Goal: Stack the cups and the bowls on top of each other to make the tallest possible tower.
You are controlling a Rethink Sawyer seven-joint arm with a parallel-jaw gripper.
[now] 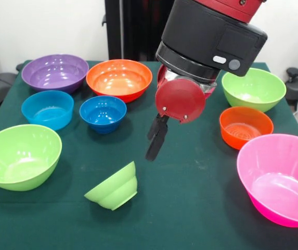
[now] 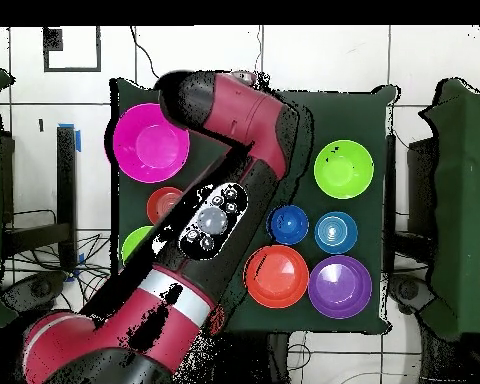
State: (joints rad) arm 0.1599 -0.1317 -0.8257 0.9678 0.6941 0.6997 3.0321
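The arm (image 1: 211, 36) fills the top centre of the front view & in the overhead view covers the table (image 1: 190, 208) mid, hiding the small tipped lime green bowl (image 1: 115, 188) there and most of the lime bowl nr the base (image 2: 136, 240). Pink bowl (image 1: 280, 177) is biggest, cut off at the front view's right edge; then lime bowl front left (image 1: 20, 156), purple (image 1: 55, 72), wide orange (image 1: 119, 79), lime far right (image 1: 254, 88), small orange (image 1: 245, 126), light blue (image 1: 47, 108), dark blue (image 1: 103, 113), all upright, separate, nothing stacked. Gripper (image 1: 156, 141) hangs high above & beside the tipped bowl, which lies on its side w/ rim toward the camera's left; fingers are fully open, holding nothing.
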